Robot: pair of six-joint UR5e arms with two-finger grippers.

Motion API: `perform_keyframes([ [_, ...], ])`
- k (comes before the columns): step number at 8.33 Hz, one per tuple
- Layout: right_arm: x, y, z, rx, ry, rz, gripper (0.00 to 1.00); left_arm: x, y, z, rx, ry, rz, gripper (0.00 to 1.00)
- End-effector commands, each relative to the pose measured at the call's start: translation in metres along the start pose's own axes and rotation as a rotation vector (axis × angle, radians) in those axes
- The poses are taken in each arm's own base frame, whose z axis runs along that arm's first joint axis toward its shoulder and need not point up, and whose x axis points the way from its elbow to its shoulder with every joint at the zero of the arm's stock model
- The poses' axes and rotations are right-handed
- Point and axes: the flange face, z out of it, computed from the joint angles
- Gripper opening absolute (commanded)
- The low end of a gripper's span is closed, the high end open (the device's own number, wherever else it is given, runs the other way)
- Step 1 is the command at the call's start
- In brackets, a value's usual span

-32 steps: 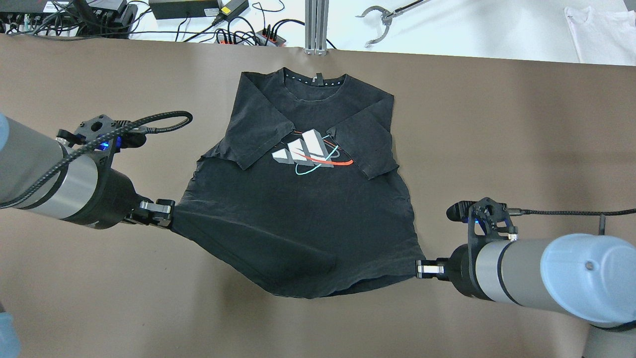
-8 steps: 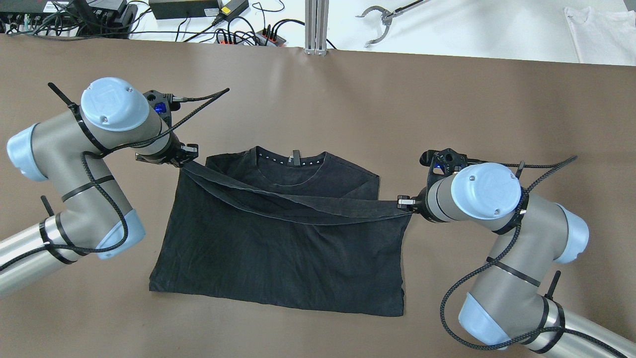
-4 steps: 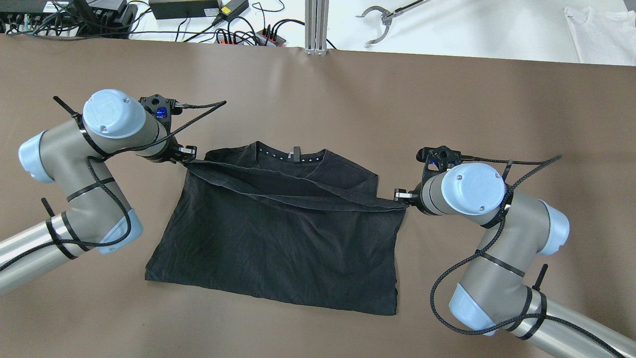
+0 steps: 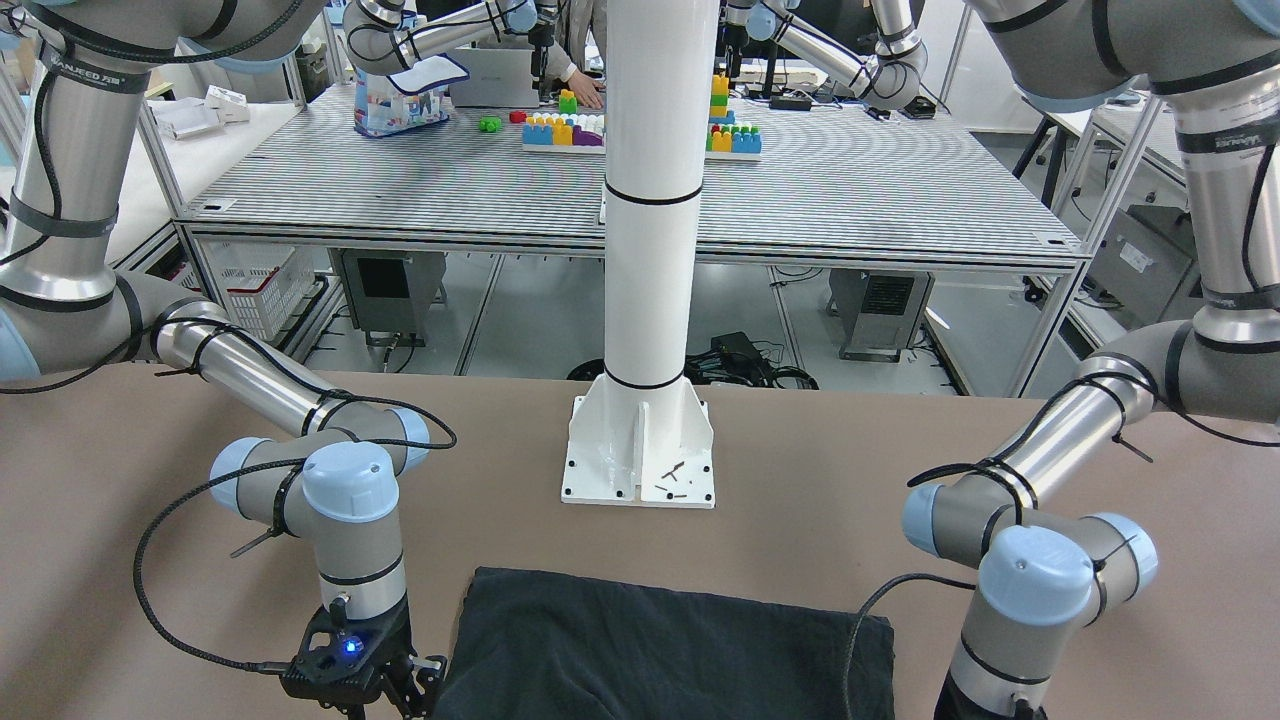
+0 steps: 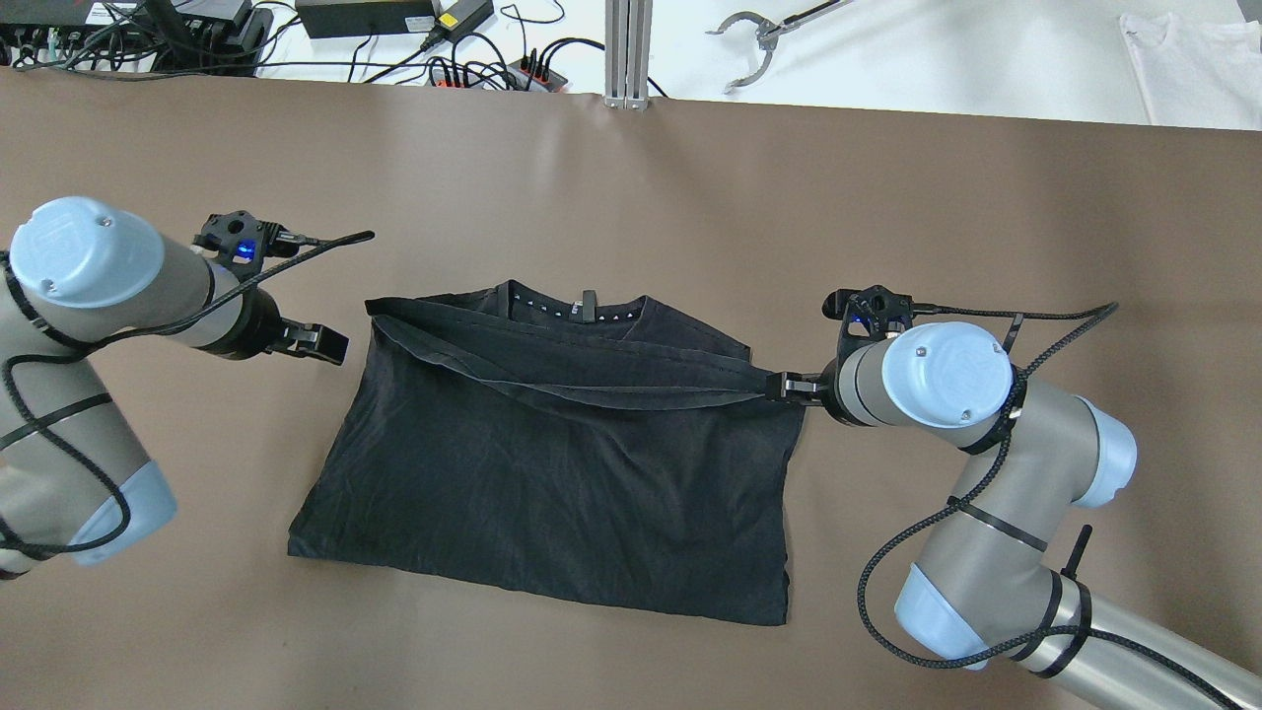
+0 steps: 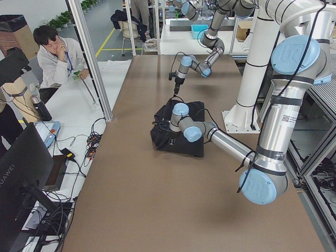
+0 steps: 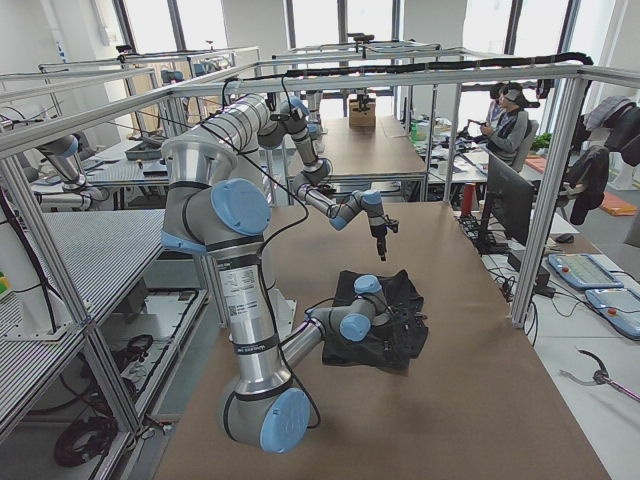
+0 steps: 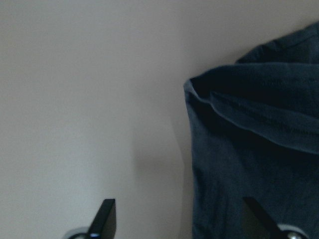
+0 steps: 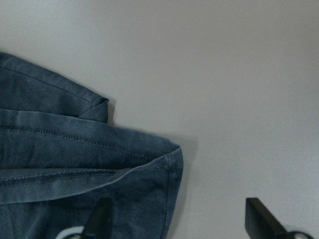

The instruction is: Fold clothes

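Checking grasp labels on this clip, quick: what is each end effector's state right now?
Left end effector: open, holding nothing.
Right end effector: open, at the shirt corner, not gripping it.

A robotics lab: aluminium-framed benches (image 4: 860, 190), many robot arms (image 4: 893, 72), a monitor (image 6: 23, 168).

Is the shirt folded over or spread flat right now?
Folded over: the shirt lies doubled, its bottom hem laid across just below the collar.

Left gripper (image 5: 333, 345) — now clear of clothes (image 5: 552, 483)
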Motion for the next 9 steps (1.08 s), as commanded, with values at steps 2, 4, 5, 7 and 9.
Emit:
perform_keyframes([
  [2, -0.009, 0.014, 0.003, -0.011, -0.009, -0.008, 0.94, -0.009, 0.103, 0.008, -0.092, 0.062, 0.088, 1.00],
  [4, -0.009, 0.014, 0.003, -0.011, -0.010, -0.009, 0.94, -0.022, 0.150, 0.029, -0.140, 0.086, 0.136, 1.00],
  [5, -0.008, 0.014, 0.003, -0.009, -0.009, -0.009, 0.94, -0.018, 0.159, 0.032, -0.154, 0.095, 0.149, 1.00],
  [7, -0.008, 0.014, 0.003, -0.010, -0.008, -0.012, 0.94, -0.002, 0.172, 0.039, -0.168, 0.101, 0.150, 0.90],
  [9, -0.008, 0.014, 0.003, -0.010, -0.008, -0.014, 0.94, 0.004, 0.175, 0.042, -0.171, 0.105, 0.156, 0.74],
])
